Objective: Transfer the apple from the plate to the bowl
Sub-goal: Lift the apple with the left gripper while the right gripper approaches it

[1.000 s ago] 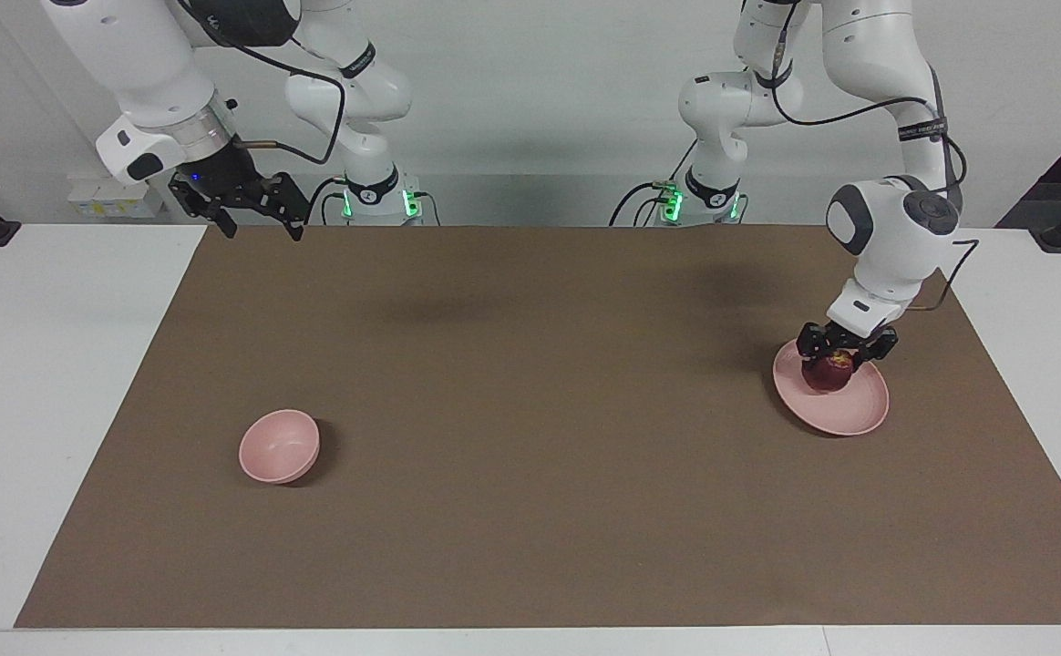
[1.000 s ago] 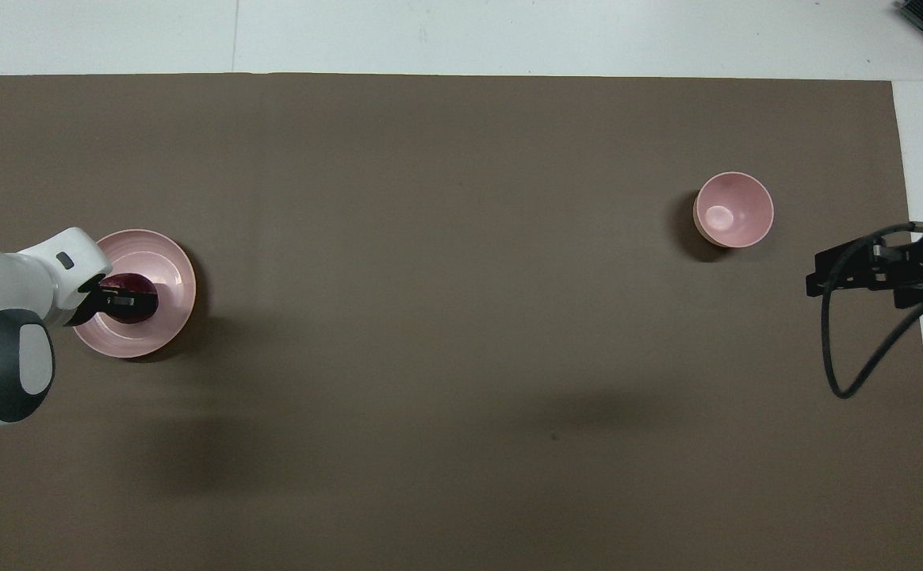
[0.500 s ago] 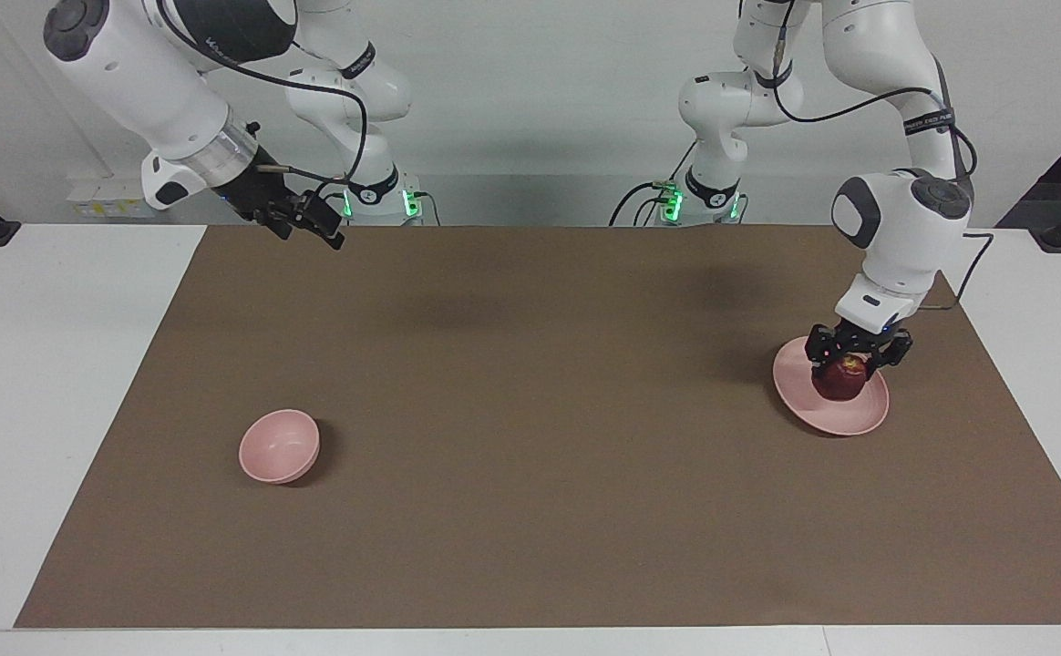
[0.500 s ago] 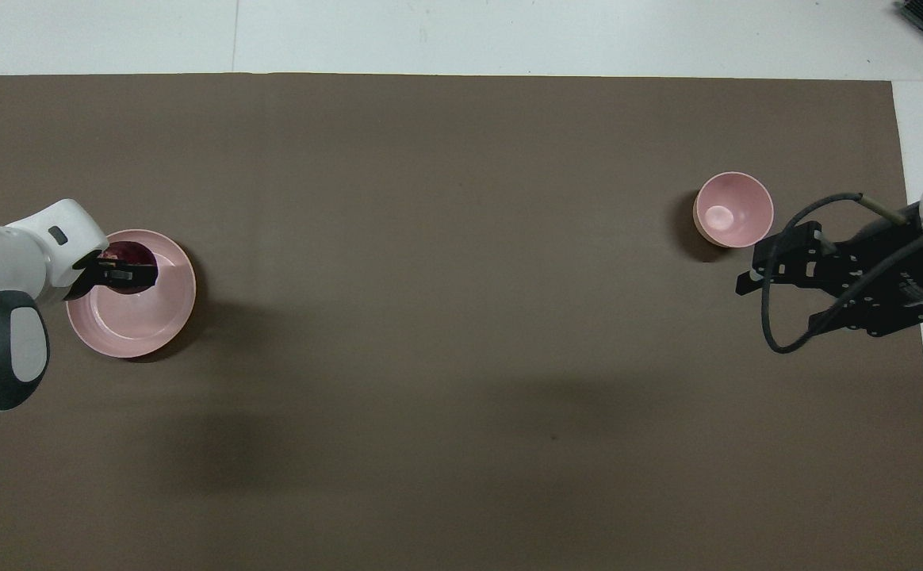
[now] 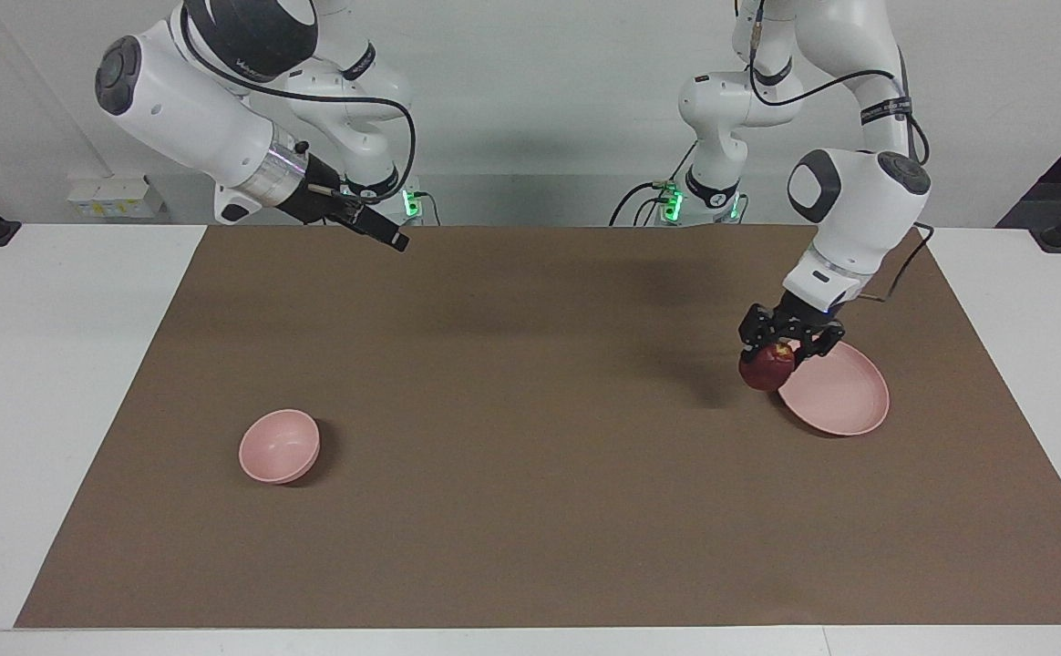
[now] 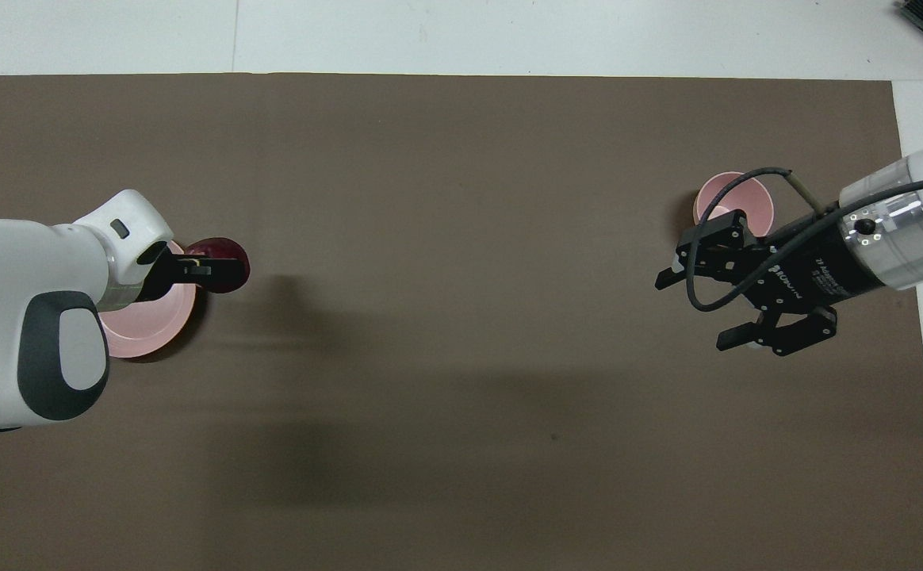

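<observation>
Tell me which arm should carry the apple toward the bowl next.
Left. The left gripper is already shut on the apple, lifted over the plate's edge. The right gripper hangs open and empty in the air at the bowl's end, so it could perhaps receive a handover.

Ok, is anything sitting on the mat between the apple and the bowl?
Nothing visible. The left pincer holds the apple over the plate's rim, and only bare brown mat lies between it and the bowl. The right pincer hangs open, raised above the mat.
</observation>
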